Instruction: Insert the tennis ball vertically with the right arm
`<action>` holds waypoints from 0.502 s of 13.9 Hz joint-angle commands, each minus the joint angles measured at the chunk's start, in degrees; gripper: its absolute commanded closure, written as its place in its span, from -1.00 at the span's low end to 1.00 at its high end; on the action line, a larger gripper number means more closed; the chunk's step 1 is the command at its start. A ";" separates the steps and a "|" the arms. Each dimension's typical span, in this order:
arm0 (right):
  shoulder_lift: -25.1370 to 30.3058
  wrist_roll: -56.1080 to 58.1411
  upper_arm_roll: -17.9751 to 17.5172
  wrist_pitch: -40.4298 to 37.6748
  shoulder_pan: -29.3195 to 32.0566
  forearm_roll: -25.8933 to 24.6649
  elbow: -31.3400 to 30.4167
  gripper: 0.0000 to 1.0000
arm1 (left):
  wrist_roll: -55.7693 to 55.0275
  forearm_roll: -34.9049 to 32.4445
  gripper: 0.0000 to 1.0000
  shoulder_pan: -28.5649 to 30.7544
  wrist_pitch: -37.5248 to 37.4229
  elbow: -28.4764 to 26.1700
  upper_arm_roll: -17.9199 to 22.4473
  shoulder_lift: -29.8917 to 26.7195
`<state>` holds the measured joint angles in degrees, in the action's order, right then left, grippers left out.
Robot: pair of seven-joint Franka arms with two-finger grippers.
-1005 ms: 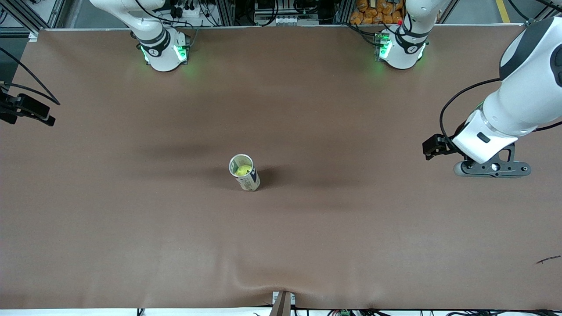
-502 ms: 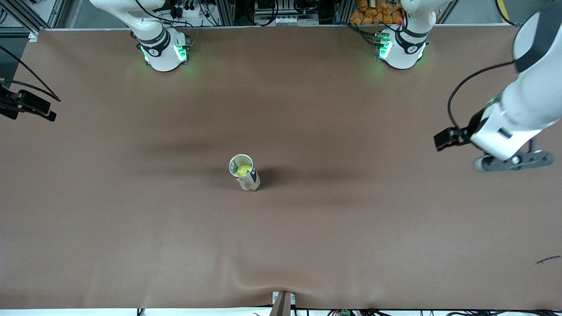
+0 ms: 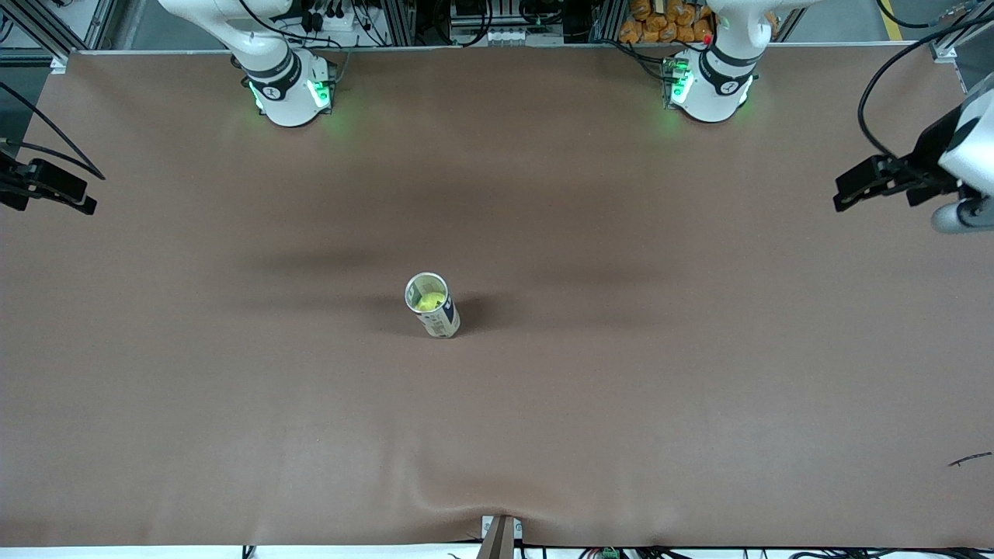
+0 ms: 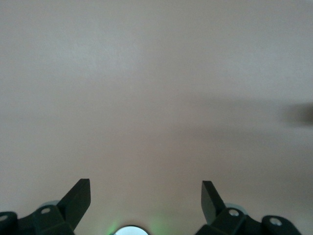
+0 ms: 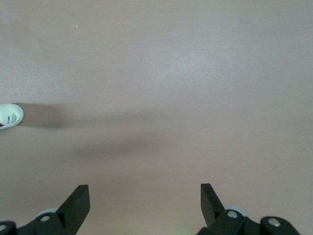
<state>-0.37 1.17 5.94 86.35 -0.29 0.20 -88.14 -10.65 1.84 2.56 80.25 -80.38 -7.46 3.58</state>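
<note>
Matt brown table cover [image 3: 233,388]

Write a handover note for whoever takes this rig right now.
Left gripper: open, empty, up over the table's edge at the left arm's end.
Right gripper: open, empty, over bare table.
Can: upright near mid-table, top open, with the tennis ball inside.
Done: the ball appears inserted.
Left: nothing evident; confirm the ball is seated.

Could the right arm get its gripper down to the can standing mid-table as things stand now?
Probably yes. The can stands upright and alone on the table, a tennis ball inside. The right gripper is open and empty; nothing lies between them.
</note>
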 commanded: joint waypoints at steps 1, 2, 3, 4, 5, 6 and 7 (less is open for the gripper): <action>0.19 -0.03 -0.05 0.13 -0.15 -0.99 0.51 -1.00 | 2.11 2.82 -1.00 -7.20 2.01 -10.29 9.73 -8.74; 0.19 -0.03 -0.05 0.57 -0.06 -1.07 0.51 -1.00 | 2.29 2.82 -1.00 -7.30 2.36 -12.84 9.83 -10.94; 0.19 -0.03 -0.05 0.66 0.03 -1.07 0.51 -1.00 | 2.30 2.82 -1.00 -7.22 2.37 -14.35 9.75 -12.35; 0.19 -0.03 -0.05 0.66 0.03 -0.99 0.51 -1.00 | 2.30 2.73 -1.00 -7.13 2.37 -15.58 9.57 -13.67; 0.28 -0.03 -0.05 0.49 0.03 -0.99 0.51 -1.00 | 2.38 2.47 -1.00 -7.13 2.37 -17.07 9.48 -15.08; 0.28 -0.12 -0.05 0.31 -0.06 -0.99 0.51 -1.00 | 2.38 2.12 -1.00 -6.69 2.37 -17.52 8.53 -15.79; 0.28 -0.12 -0.05 0.23 -0.06 -0.90 0.51 -1.00 | 2.38 1.94 -1.00 -5.38 2.37 -17.79 6.78 -16.40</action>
<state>-0.37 1.17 5.95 87.06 -0.29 0.08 -88.11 -8.74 3.97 -3.76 80.98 -94.66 1.18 -9.56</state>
